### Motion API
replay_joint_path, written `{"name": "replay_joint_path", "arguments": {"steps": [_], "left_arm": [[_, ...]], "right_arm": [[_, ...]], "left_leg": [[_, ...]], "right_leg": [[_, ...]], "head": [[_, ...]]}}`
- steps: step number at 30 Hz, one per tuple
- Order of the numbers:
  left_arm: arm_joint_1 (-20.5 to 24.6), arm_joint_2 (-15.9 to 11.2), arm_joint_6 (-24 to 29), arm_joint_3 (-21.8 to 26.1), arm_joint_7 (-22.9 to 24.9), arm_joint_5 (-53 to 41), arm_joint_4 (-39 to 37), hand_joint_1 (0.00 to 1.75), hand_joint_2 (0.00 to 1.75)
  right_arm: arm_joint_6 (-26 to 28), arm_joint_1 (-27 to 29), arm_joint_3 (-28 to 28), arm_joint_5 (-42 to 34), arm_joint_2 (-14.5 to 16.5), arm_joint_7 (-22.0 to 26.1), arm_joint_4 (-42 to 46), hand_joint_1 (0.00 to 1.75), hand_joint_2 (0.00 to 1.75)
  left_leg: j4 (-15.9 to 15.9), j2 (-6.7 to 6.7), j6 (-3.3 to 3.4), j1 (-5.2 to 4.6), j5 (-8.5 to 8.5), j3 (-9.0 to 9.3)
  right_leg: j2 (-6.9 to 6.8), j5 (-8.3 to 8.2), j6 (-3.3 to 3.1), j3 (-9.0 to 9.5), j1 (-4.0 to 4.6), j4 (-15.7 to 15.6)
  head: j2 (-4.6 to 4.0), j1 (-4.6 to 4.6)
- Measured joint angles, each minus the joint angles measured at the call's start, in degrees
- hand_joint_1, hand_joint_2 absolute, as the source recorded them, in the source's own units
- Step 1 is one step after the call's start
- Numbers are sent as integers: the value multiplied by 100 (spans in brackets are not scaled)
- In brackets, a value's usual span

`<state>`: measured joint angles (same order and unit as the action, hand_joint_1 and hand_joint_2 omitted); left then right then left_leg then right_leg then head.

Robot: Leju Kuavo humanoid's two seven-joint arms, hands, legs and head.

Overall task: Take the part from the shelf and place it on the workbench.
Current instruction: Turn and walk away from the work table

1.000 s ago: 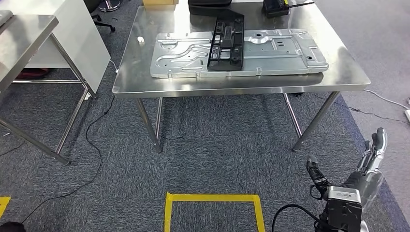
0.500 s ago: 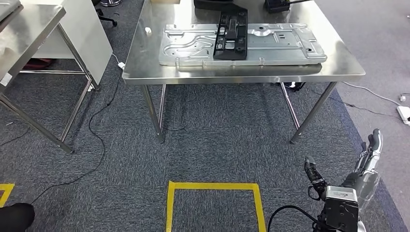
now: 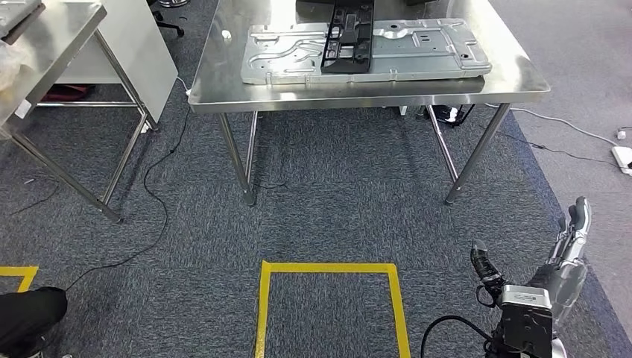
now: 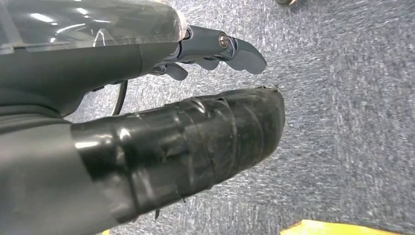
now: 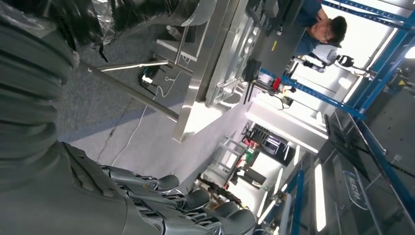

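1. One left hand hangs over the grey carpet, fingers loose, holding nothing.
2. One black part lies on one big silver plate on the workbench.
3. One right hand hangs low, fingers spread, empty.

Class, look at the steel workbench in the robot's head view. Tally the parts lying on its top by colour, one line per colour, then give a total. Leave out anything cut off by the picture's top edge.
Silver: 1, the large stamped metal panel lying flat on the workbench.
Black: 1, the long plastic part lying across the panel.
Total: 2
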<state>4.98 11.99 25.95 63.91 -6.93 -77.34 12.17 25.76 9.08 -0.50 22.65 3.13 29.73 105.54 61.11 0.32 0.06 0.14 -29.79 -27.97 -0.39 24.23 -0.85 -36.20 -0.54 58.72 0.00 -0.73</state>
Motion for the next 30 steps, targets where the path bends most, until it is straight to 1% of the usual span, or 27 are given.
{"name": "replay_joint_path", "arguments": {"steps": [1, 2, 4, 5, 6, 7, 8, 9, 10, 11, 12, 13, 14, 15, 16, 17, 19, 20, 21, 22, 24, 25, 26, 27, 28, 29, 30], "left_arm": [[4, -4, -1, 1, 4, -1, 0, 0, 0], [7, -8, -2, 1, 6, -1, 0, 0, 0], [8, -8, -6, 2, 7, -2, 0, 0, 0], [11, -7, -9, 2, 8, -2, 0, 0, 0], [12, -7, -12, 3, 10, -1, 0, 0, 0], [13, -7, -14, 4, 12, -1, 0, 0, 0], [11, -7, -16, 5, 14, -1, 0, 0, 0], [8, -7, -17, 7, 15, -1, 0, 0, 0], [6, -6, -17, 9, 15, -2, 0, 0, 0], [6, -6, -18, 12, 15, -1, 0, 0, 0], [6, -6, -18, 15, 15, -1, 0, 0, 0], [6, -5, -18, 19, 15, -1, 0, 0, 0], [7, -5, -18, 22, 15, -1, 0, 0, 0], [8, -5, -19, 25, 14, -1, 0, 0, 0], [10, -5, -20, 30, 14, 0, 0, 0, 0], [10, -6, -24, 36, 14, 1, 0, 0, 0], [2, -7, -31, 52, 14, 1, 0, 0, 0], [-2, -8, -33, 63, 14, 2, 0, 0, 0], [-8, -9, -33, 73, 14, 3, 0, 0, 0], [-12, -10, -33, 81, 14, 8, 0, 0, 0], [-17, -9, -33, 90, 14, 34, 0, 0, 0], [-18, -8, -33, 92, 14, 51, 0, 0, 0], [-16, -7, -33, 95, 14, 66, 0, 0, 0], [-14, -6, -32, 97, 14, 73, 0, 0, 0], [-11, -6, -32, 99, 15, 78, 0, 0, 0], [-9, -8, -31, 101, 16, 80, 0, 0, 0], [-4, -11, -29, 102, 18, 79, 1, 0, 0]], "right_arm": [[2, 1, 0, 2, 0, 0, 1, 0, 175], [3, 3, 0, 3, 0, 0, 1, 0, 175], [3, 7, 0, 5, 0, 1, 1, 0, 175], [4, 11, 0, 6, -1, 1, 1, 0, 175], [4, 14, 0, 6, -1, 1, 1, 0, 175], [4, 19, 0, 6, -1, 1, -1, 0, 175], [5, 25, 0, 6, -1, 0, -3, 0, 175], [5, 29, 1, 6, -1, 0, -5, 0, 175], [5, 33, 1, 6, -2, 0, -7, 0, 175], [5, 35, 2, 6, -2, 0, -8, 0, 175], [5, 35, 2, 6, -2, 0, -8, 0, 175], [4, 34, 2, 6, -2, 0, -8, 0, 175], [4, 29, 2, 6, -1, 0, -8, 0, 175], [5, 25, 2, 7, -1, 0, -6, 0, 175], [11, 27, 2, 9, -1, -2, -4, 0, 175], [21, 32, 2, 21, 0, -7, -2, 0, 175], [65, 59, 5, 108, 0, -57, -3, 0, 175], [103, 66, 15, 198, -1, -116, -12, 0, 175], [150, 71, 39, 313, -1, -197, -30, 0, 175], [198, 71, 77, 447, -1, -300, -71, 0, 175], [231, 63, 243, 695, -1, -535, -306, 0, 175], [187, 50, 395, 769, -2, -613, -527, 0, 175], [110, 28, 598, 799, -2, -643, -797, 0, 175], [15, -5, 835, 798, -2, -618, -1090, 0, 175], [-76, -47, 1096, 800, -1, -563, -1394, 0, 175], [-157, -101, 1373, 824, 4, -489, -1705, 0, 175], [-228, -164, 1655, 867, 16, -422, -2021, 0, 175]], "left_leg": [[-334, -4, 30, -16, -70, 197], [-546, -7, 54, -33, -134, 302], [-652, 8, 114, -28, -57, 265], [-683, 22, 161, -14, 15, 230], [-710, 40, 209, 2, 95, 177], [-713, 58, 247, 11, 164, 110], [-692, 63, 274, 6, 221, 27], [-657, 70, 282, 2, 269, -69], [-614, 74, 280, -1, 310, -167], [-563, 75, 272, -1, 346, -269], [-506, 75, 258, 1, 377, -369], [-444, 73, 239, 3, 402, -460], [-381, 71, 216, -1, 422, -543], [-323, 68, 191, -8, 438, -611], [-278, 66, 159, -16, 462, -659], [-255, 65, 128, -23, 494, -693], [-245, 55, 55, -24, 569, -735], [-210, 45, 21, -16, 531, -777], [-100, 34, -11, -9, 394, -837], [105, 24, -37, 0, 160, -914], [753, 18, -65, 13, -403, -1061], [1055, 18, -67, 15, -546, -1088], [1234, 17, -59, 14, -549, -1054], [1243, 16, -41, 12, -428, -943], [1064, 12, -7, 4, -250, -747], [715, 3, 45, -11, -120, -463], [281, -8, 103, -31, -69, -155]], "right_leg": [[-6, -50, 28, -26, 0, 2], [-13, -101, 59, -41, -3, -9], [-14, -186, 127, -57, -13, -48], [-4, -113, 156, -88, -11, -10], [10, 67, 179, -142, -11, 123], [21, 345, 196, -223, -19, 379], [26, 643, 213, -314, -24, 726], [28, 865, 231, -391, -32, 1102], [28, 960, 247, -424, -38, 1397], [28, 920, 260, -376, -43, 1525], [27, 790, 267, -235, -50, 1455], [27, 639, 270, 6, -60, 1184], [27, 573, 267, 286, -68, 802], [32, 577, 254, 533, -62, 429], [35, 623, 238, 694, -53, 152], [40, 682, 214, 757, -36, 8], [38, 636, 139, 701, -30, -39], [32, 584, 93, 653, -37, -44], [25, 526, 44, 594, -49, -55], [18, 465, 5, 526, -58, -65], [11, 352, -35, 385, -47, -60], [6, 293, -40, 310, -38, -54], [-1, 236, -40, 232, -27, -43], [-8, 183, -36, 155, -17, -29], [-13, 133, -30, 85, -7, -15], [-15, 84, -22, 24, -1, -4], [-17, 37, -6, -23, 10, 3]], "head": [[0, -1], [0, -2], [0, -3], [0, -6], [0, -7], [0, -9], [0, -10], [0, -11], [0, -12], [0, -11], [0, -11], [0, -10], [0, -10], [0, -8], [0, -7], [0, -6], [0, -8], [0, -8], [0, -5], [0, -2], [0, 5], [0, 7], [0, 6], [0, 7], [0, 8], [0, 8], [0, 8]]}}
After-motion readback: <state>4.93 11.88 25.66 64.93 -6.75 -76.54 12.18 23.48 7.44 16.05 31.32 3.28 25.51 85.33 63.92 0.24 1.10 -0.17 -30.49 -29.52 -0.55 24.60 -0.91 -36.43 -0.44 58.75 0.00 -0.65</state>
